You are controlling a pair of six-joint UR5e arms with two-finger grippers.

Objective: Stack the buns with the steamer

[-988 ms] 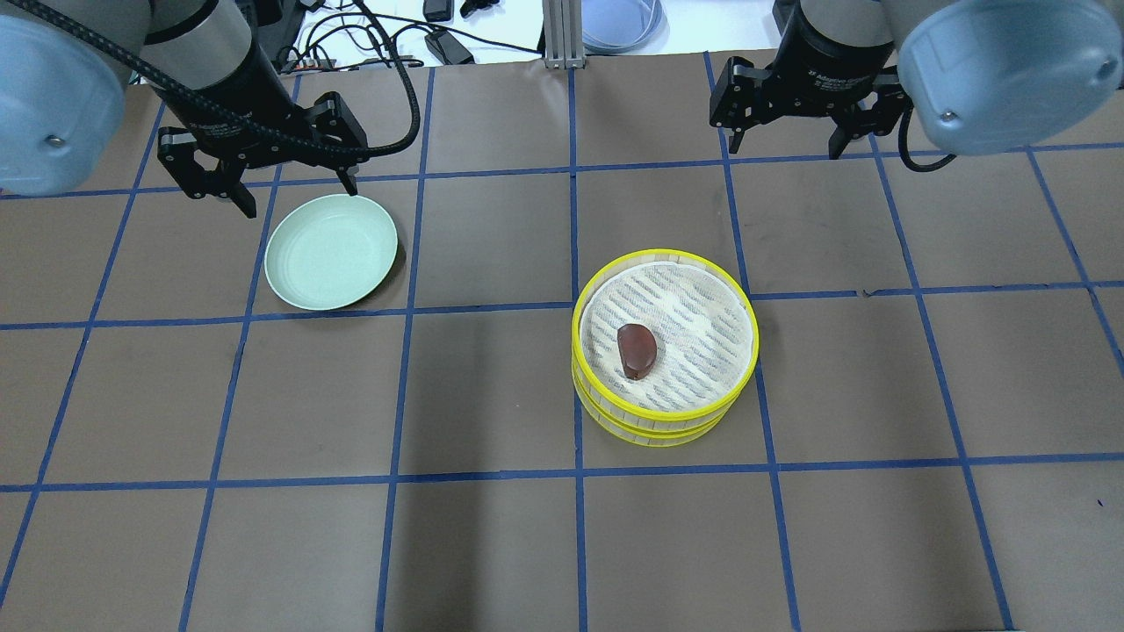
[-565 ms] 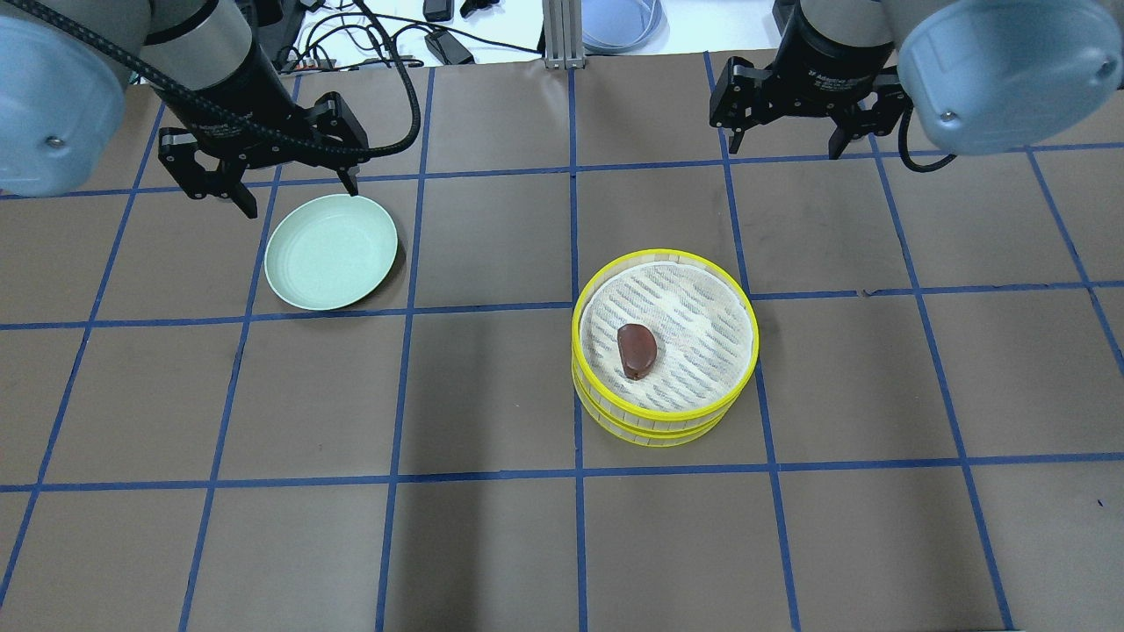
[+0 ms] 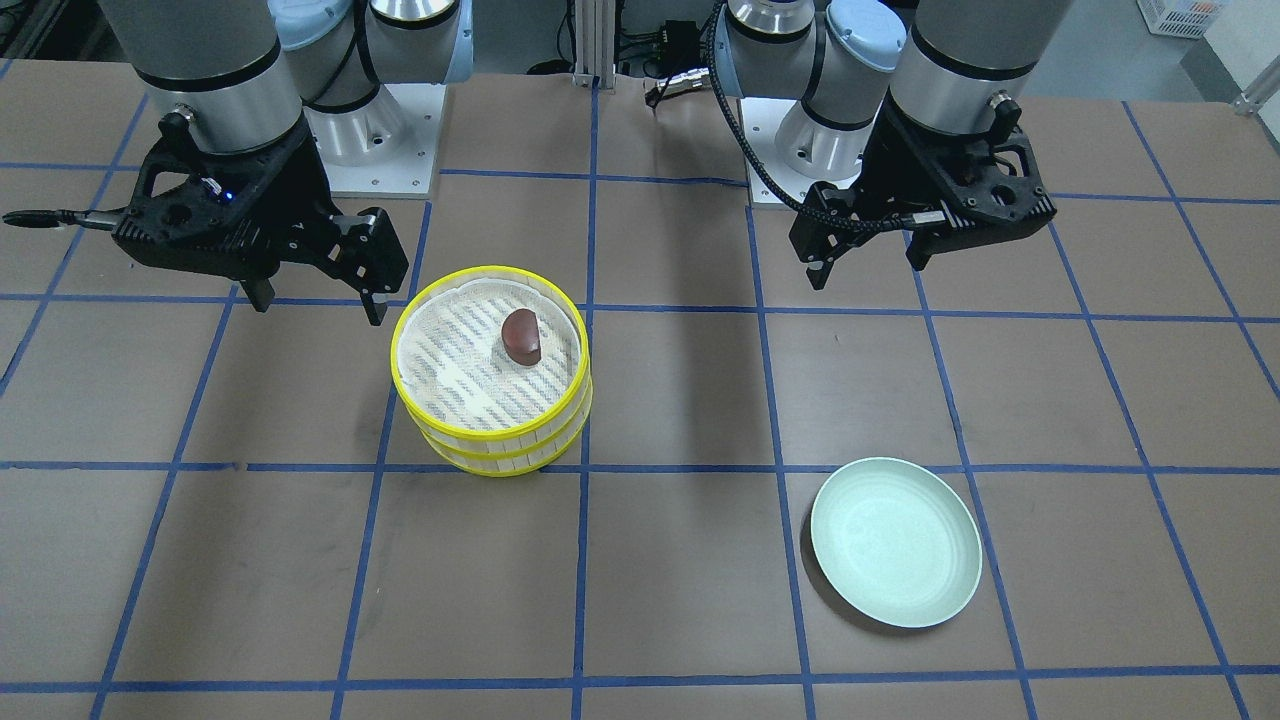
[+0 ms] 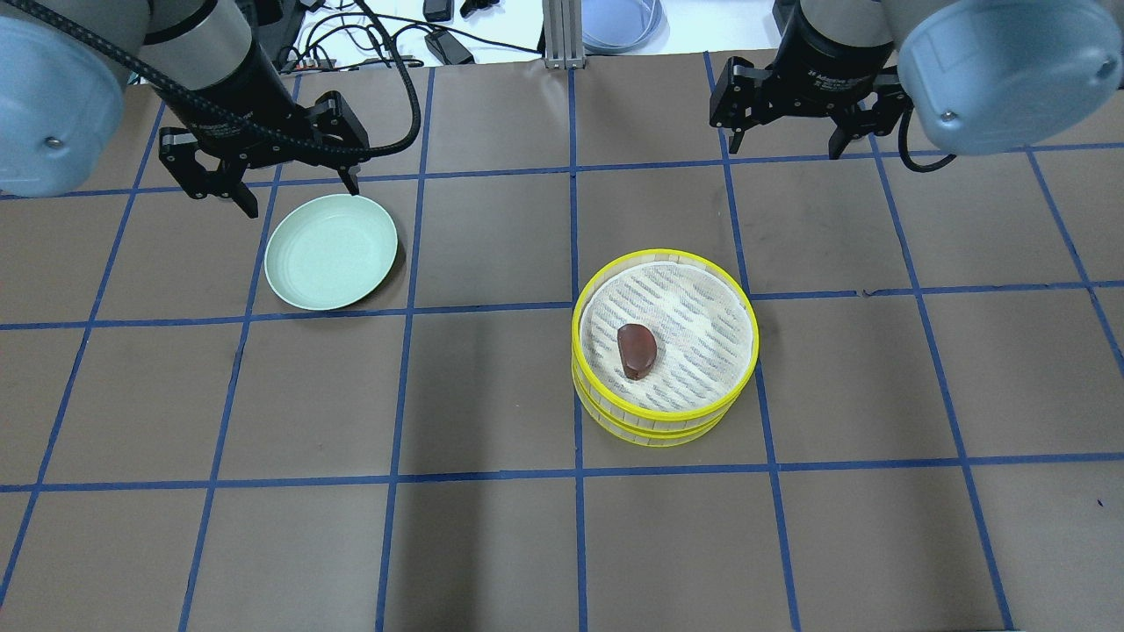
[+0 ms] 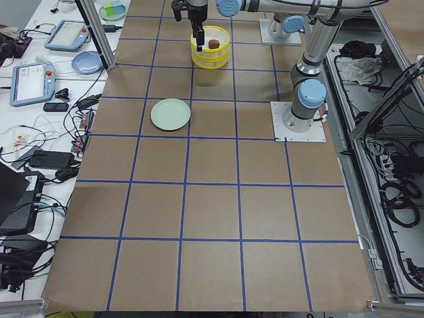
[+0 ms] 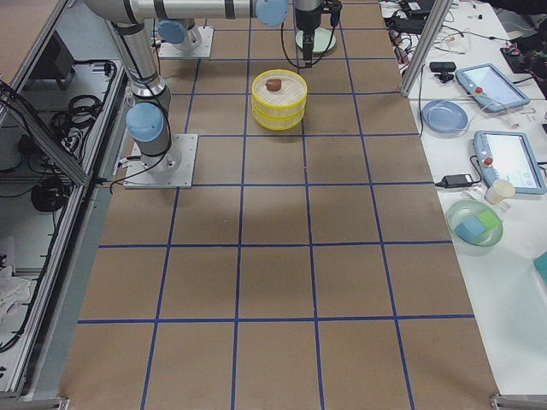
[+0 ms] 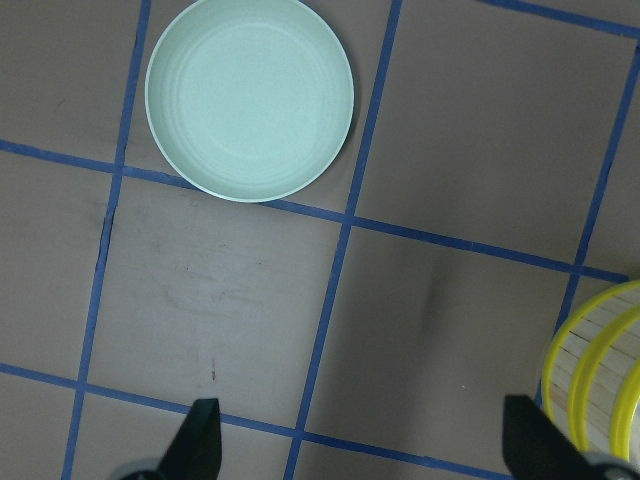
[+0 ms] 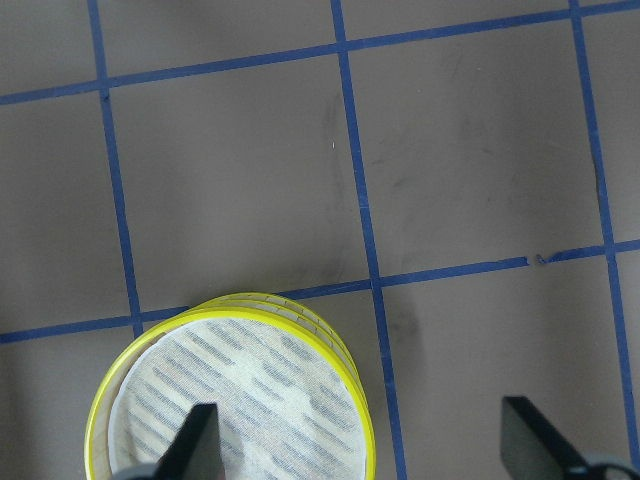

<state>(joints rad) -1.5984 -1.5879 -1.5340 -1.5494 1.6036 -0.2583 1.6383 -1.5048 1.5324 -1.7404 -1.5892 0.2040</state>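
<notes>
Two stacked yellow-rimmed steamer trays (image 4: pixel 654 426) stand right of the table's middle and also show in the front view (image 3: pixel 490 440). A dark reddish-brown bun (image 4: pixel 637 350) lies on the top tray's striped cloth (image 3: pixel 521 335). The cream-white bun is out of view. My left gripper (image 4: pixel 300 197) is open and empty, high over the far rim of the pale green plate (image 4: pixel 331 252). My right gripper (image 4: pixel 786 145) is open and empty, high and beyond the steamer. The left wrist view shows the empty plate (image 7: pixel 250 97) and the steamer's edge (image 7: pixel 600 380). The right wrist view shows the steamer's rim (image 8: pixel 230 313).
Brown paper with a blue tape grid covers the table. Cables, tablets and a bluish dish (image 4: pixel 619 22) lie on the white bench past the far edge. An aluminium post (image 4: pixel 558 35) stands at the far middle.
Both grippers have stayed in place, still open. The steamer, the dark bun and the plate have not moved.
</notes>
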